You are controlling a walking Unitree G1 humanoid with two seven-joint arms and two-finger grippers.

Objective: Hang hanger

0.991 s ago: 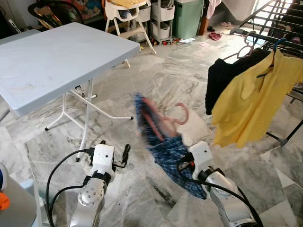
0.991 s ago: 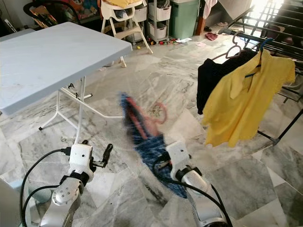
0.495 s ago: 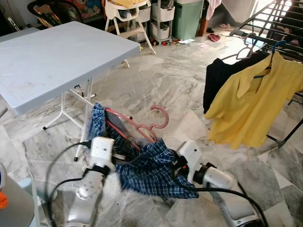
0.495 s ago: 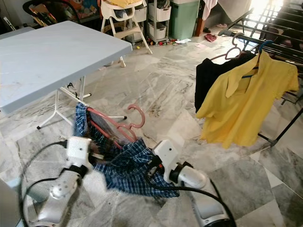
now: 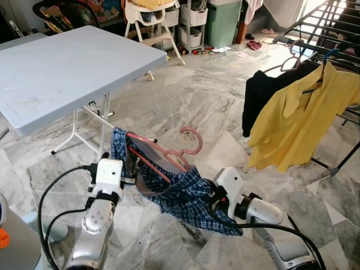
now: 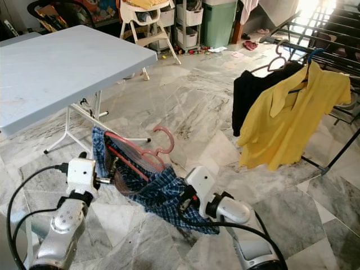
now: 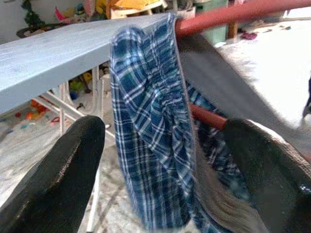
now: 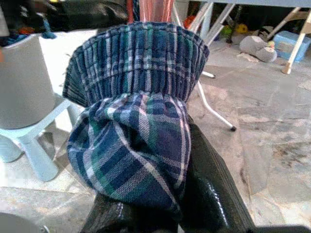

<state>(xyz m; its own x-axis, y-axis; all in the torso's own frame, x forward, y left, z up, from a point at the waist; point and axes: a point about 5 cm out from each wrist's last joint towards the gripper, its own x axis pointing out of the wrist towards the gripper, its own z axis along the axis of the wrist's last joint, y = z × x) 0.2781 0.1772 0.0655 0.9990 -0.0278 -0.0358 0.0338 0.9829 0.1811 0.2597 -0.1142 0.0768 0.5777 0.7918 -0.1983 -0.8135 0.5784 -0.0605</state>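
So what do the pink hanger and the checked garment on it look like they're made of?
The hanger looks like moulded plastic: smooth, evenly pink, softly glossy. The checked garment looks like woven cotton, matte, with a gathered band; fibre uncertain.

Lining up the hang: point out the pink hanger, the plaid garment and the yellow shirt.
pink hanger (image 5: 193, 136), left eye view, on its hook.
plaid garment (image 5: 188, 197), left eye view, on the draped cloth.
yellow shirt (image 5: 298, 126), left eye view, on its front.

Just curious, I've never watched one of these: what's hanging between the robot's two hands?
In the left eye view, a blue plaid garment on a pink hanger stretches between the left gripper and right gripper. The right fingers pinch the cloth.
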